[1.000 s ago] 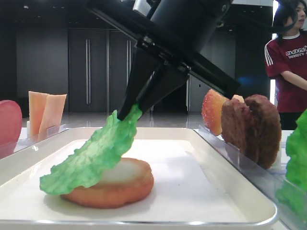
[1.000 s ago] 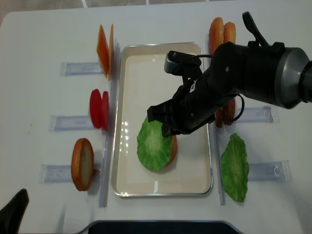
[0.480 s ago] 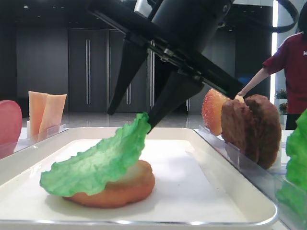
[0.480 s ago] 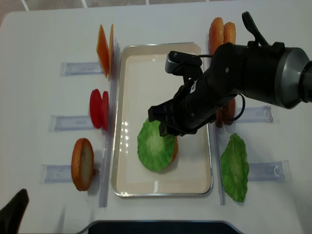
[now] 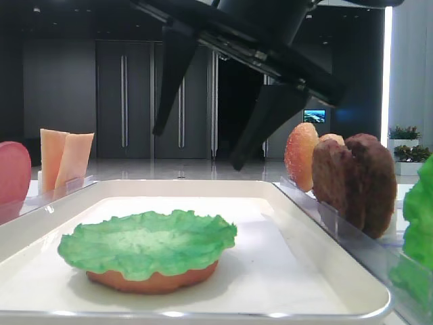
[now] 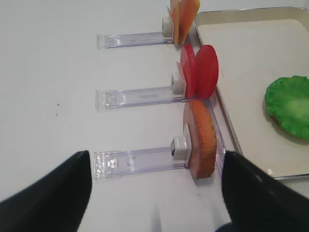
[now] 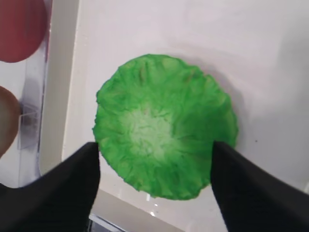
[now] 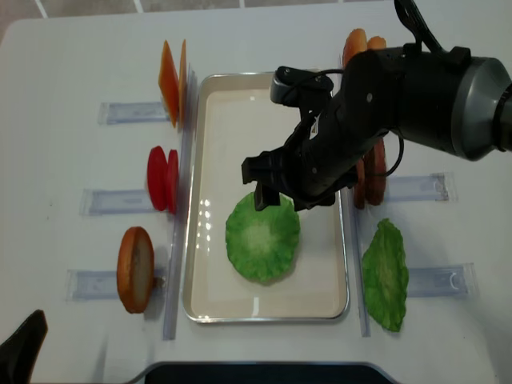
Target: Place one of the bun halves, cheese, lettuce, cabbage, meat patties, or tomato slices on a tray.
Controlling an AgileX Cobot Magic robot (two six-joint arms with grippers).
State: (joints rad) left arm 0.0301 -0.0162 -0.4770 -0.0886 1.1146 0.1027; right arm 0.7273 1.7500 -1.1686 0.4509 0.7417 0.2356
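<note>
A ruffled green lettuce (image 5: 149,240) leaf lies flat on an orange bun half (image 5: 152,279) on the cream tray (image 5: 291,271). From above, the lettuce (image 8: 262,236) covers the bun near the tray's (image 8: 264,104) front. My right gripper (image 5: 197,149) hangs open just above it, holding nothing. In the right wrist view its black fingers straddle the lettuce (image 7: 164,125) without touching it. My left gripper (image 6: 157,154) is open over the bare table beside a bun half (image 6: 200,140) standing in a clear rack.
Clear racks flank the tray. On the left stand cheese (image 8: 170,80), tomato slices (image 8: 162,178) and a bun half (image 8: 134,268). On the right stand bun halves (image 8: 364,44), meat patties (image 8: 372,172) and another lettuce leaf (image 8: 386,274). The right arm overhangs the tray's right side.
My right gripper opened and let go of the lettuce, which dropped from tilted to flat on the bun half. The gripper rose slightly.
</note>
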